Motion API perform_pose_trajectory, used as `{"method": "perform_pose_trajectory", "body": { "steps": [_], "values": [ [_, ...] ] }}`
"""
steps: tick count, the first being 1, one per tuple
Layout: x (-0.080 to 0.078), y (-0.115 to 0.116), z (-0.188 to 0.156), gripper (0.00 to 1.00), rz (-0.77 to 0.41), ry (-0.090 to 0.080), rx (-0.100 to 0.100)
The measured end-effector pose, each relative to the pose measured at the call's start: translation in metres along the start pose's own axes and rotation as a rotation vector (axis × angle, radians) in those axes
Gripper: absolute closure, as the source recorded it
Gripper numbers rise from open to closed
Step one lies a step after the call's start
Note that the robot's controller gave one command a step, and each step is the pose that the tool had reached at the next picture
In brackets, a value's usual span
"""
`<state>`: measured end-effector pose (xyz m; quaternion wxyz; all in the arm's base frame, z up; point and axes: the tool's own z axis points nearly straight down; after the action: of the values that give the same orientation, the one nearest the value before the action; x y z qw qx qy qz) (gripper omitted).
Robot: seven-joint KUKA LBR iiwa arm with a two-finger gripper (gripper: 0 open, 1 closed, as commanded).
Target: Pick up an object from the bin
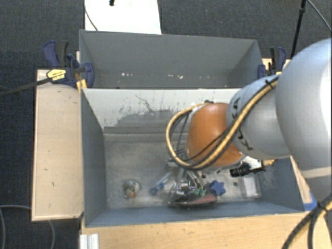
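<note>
1. The grey metal bin (93, 154) has its things along the near wall.
2. The end effector (185, 188) sits low over the near-middle heap; I cannot tell whether it is apart or together.
3. A dark reddish flat piece (196, 202) lies under it, long axis left-right.
4. A blue piece (217, 188) crowds it on the right, a pale block (250, 187) lies farther right, and a small round thing (130, 187) sits well to the left.

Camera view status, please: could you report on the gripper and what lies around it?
Gripper low at the bin's front, on a small heap. Nearest: dark flat piece, blue piece. Hold unconfirmed. Roundish thing apart, left.
</note>
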<state>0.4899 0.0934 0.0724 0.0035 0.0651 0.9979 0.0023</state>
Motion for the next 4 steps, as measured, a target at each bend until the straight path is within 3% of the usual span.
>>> {"method": "perform_pose_trajectory", "body": {
  "steps": [1, 2, 3, 4],
  "values": [
    [-0.0249, 0.0071, 0.0009, 0.00, -0.317, 0.003, 0.003],
    [-0.0259, 0.0081, -0.0009, 1.00, -0.310, -0.001, 0.001],
    [-0.0247, 0.0073, 0.0008, 0.00, -0.309, 0.003, 0.002],
    [-0.0256, 0.0080, -0.0006, 1.00, -0.304, 0.000, 0.001]
  ]
}}
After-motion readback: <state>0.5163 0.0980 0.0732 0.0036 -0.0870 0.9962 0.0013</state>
